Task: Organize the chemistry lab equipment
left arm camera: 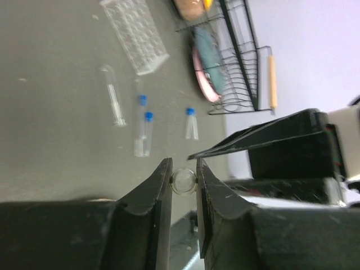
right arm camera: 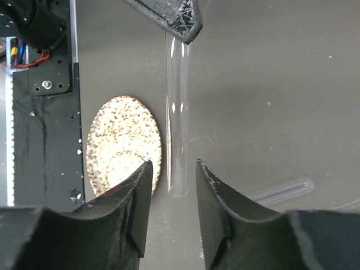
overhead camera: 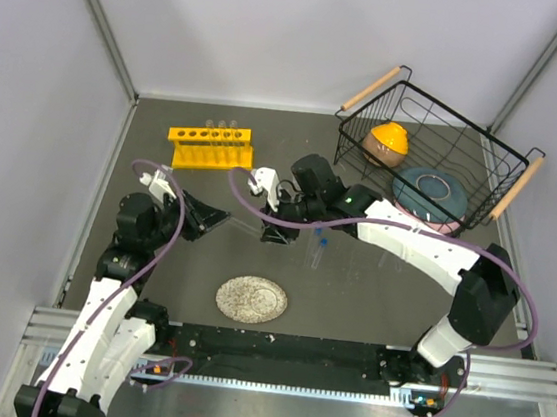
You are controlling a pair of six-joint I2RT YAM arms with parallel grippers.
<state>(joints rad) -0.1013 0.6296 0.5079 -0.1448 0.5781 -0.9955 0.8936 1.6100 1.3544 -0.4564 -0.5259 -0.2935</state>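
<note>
Top view: the left gripper [overhead camera: 221,219] and the right gripper [overhead camera: 274,232] face each other at mid-frame over the dark bench [overhead camera: 369,299]. The held tube [overhead camera: 246,227] lies level between them. The yellow rack [overhead camera: 210,150] sits at upper left with standing tubes [overhead camera: 223,125] in its holes. Blue-capped vials [overhead camera: 318,248] lie just right of the right gripper. The speckled plate [overhead camera: 251,299] is at lower centre. The wire basket [overhead camera: 436,151], at upper right, holds a bowl [overhead camera: 428,188] and a round orange-topped thing [overhead camera: 387,142].

Left wrist view: the left gripper [left arm camera: 184,171] has its jaws closed on the held tube [left arm camera: 183,181], seen end-on as a glass ring touching both inner faces. A black finger [left arm camera: 253,138] of the right gripper reaches in from the right, its tip just beside the ring. Beyond, three vials [left arm camera: 144,132] lie on the bench at centre. A loose tube [left arm camera: 114,95] lies left of them, and the clear grid rack [left arm camera: 136,34] sits at the top. The basket [left arm camera: 239,62] is at upper right.

Right wrist view: the right gripper [right arm camera: 174,169] has its jaws parted, with a gap on each side of the held tube [right arm camera: 179,112]. The tube's near end sits between their tips. The tube runs straight up the frame to a finger [right arm camera: 174,17] of the left gripper at the top edge. The plate [right arm camera: 124,143] lies at left, and the loose tube [right arm camera: 281,191] at lower right.
</note>
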